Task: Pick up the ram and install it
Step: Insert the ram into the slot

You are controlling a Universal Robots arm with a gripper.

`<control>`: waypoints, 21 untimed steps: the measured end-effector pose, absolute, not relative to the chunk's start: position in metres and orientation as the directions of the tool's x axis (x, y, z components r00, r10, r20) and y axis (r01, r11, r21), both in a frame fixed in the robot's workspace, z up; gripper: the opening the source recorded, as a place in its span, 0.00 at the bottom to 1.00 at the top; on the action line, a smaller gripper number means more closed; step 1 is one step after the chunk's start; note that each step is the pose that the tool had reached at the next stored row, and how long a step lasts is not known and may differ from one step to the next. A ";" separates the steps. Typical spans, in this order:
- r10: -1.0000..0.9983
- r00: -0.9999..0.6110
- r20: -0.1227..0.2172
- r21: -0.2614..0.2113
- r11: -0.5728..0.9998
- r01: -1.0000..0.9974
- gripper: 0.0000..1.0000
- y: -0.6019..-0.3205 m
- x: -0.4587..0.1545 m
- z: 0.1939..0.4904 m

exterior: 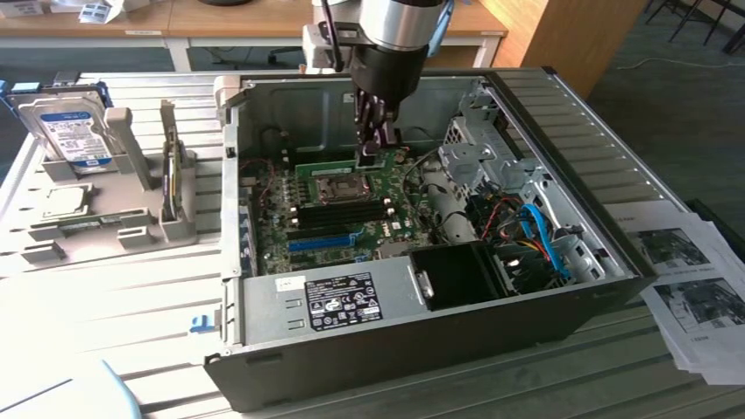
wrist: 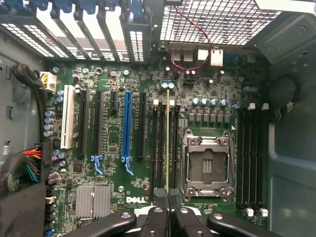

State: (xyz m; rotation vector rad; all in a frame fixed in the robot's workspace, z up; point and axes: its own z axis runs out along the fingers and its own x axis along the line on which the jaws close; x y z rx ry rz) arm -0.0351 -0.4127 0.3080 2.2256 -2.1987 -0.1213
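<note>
My tool [wrist: 168, 210] is clamped on the ram [wrist: 168, 148], holding it edge-on inside the case [exterior: 605, 175] on the counter [exterior: 117, 288]. The ram lines up along the black slots [wrist: 156, 148] beside the socket [wrist: 207, 165]; whether it touches them, I cannot tell.

Inside the case [exterior: 385, 349] (beside the socket [wrist: 207, 165]) the ram [wrist: 168, 148] is held over the slots [wrist: 159, 148].
</note>
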 end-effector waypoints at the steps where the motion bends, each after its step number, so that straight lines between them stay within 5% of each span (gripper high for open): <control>1: -0.999 0.010 -0.047 0.062 -0.013 -0.998 0.11 -0.413 -0.035 0.307; 21: -0.999 0.003 -0.047 0.062 -0.006 -0.998 0.11 -0.414 -0.035 0.290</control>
